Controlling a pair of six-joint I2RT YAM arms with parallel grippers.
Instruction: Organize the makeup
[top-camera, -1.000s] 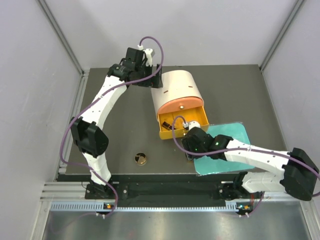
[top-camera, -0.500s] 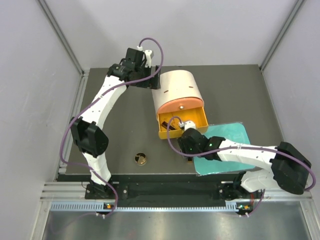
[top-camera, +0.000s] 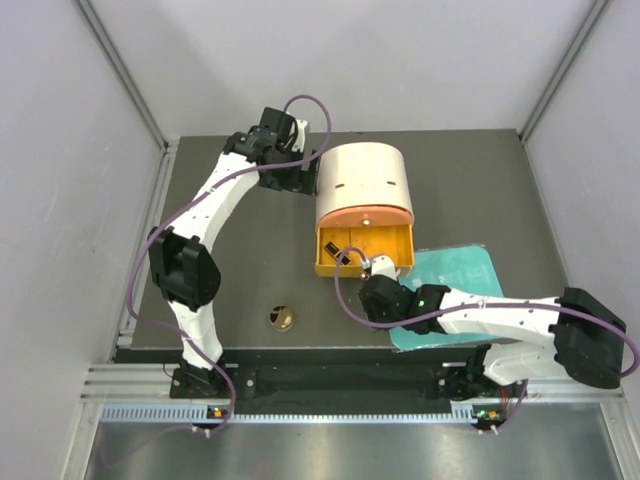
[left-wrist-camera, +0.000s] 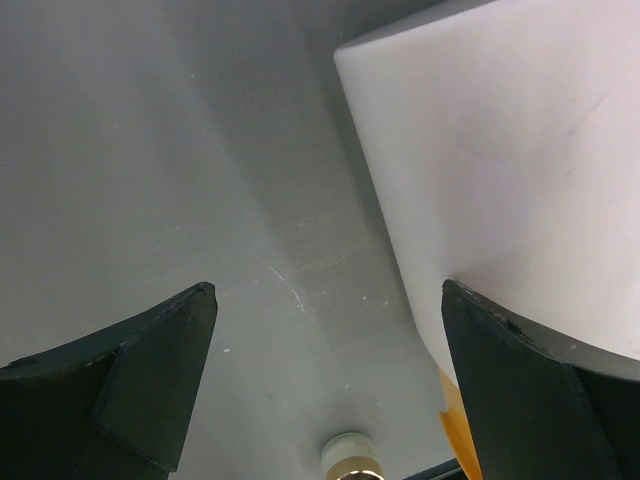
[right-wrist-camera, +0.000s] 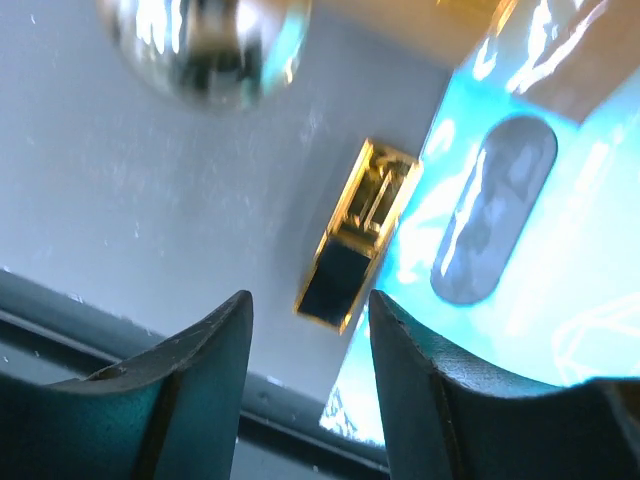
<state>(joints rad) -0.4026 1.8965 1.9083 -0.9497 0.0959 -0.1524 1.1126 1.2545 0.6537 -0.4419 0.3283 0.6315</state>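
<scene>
Low in the wrist view, my right gripper (right-wrist-camera: 308, 305) has left the drawer (top-camera: 390, 240) and hangs parted, empty, above the gold piece (right-wrist-camera: 355, 235) at the board (right-wrist-camera: 520, 300) edge: next pick. Left gripper (left-wrist-camera: 328, 295) gapes by the box (left-wrist-camera: 500, 150).

**No writing I can read**

Neither of my wrist cameras nor the overhead view gives me a word, number or brand that I can read. The flat teal plastic board with the handle hole (right-wrist-camera: 560, 200) carries faint pale printed lines near one corner. From above, similar faint marks show on it, too blurred to tell as letters. The small black-and-gold rectangular makeup piece (right-wrist-camera: 355, 235) shows only glare.
</scene>
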